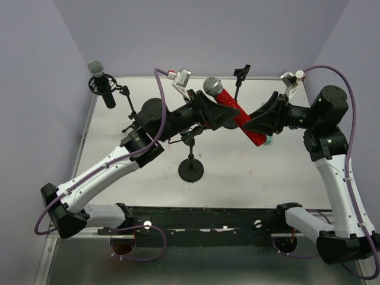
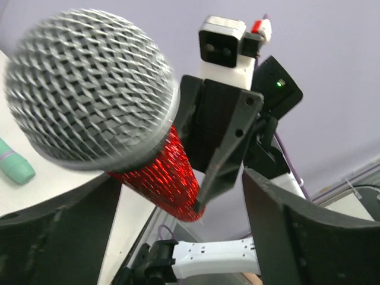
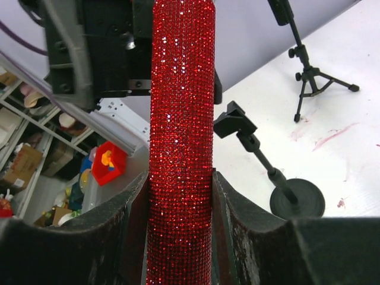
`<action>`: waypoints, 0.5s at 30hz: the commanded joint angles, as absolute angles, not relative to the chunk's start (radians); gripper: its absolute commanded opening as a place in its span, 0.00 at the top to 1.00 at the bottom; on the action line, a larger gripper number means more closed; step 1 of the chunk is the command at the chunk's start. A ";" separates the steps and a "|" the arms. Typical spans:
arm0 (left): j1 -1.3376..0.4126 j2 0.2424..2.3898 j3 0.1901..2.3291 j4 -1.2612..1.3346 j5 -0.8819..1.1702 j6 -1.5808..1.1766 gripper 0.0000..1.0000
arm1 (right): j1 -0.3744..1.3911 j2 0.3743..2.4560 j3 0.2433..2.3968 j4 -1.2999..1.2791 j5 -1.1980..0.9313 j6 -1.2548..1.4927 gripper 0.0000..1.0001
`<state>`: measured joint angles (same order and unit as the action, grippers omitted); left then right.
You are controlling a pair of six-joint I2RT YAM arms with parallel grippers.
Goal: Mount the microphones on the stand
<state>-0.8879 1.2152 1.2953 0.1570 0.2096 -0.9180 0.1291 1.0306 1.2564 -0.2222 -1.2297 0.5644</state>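
Observation:
My right gripper (image 3: 181, 190) is shut on the lower body of the red microphone (image 1: 238, 114), holding it tilted above the table with its silver mesh head (image 2: 89, 89) toward the left arm. The left gripper (image 2: 181, 202) stands open just below that head, its fingers (image 2: 297, 237) on either side and apart from the red body. A black microphone (image 1: 105, 89) sits in a tripod stand (image 1: 127, 110) at the far left. The mint-green microphone (image 2: 15, 161) lies on the table. A round-base stand (image 1: 191, 170) with an empty clip (image 3: 234, 123) stands under the left gripper.
Another stand's clip (image 1: 240, 74) rises at the back centre, and the far-left stand's tripod legs (image 3: 309, 77) show in the right wrist view. Pale purple walls close in the white table (image 1: 148, 184) on three sides. A black rail (image 1: 202, 219) runs along the near edge.

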 commanded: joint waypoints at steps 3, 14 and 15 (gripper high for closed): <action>-0.917 1.276 1.351 0.221 0.178 -0.925 0.28 | 0.126 0.977 1.195 -0.164 -1.295 0.615 1.00; -0.923 1.206 1.278 0.258 0.176 -0.836 1.00 | 0.124 0.969 1.201 -0.306 -1.333 0.344 0.20; -0.923 1.197 1.272 0.264 0.181 -0.821 1.00 | 0.126 0.973 1.210 -0.366 -1.338 0.278 0.08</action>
<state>-0.9188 1.2747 1.3029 0.2012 0.1905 -0.9085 0.1307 0.9749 1.1866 -0.2161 -1.2869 0.4942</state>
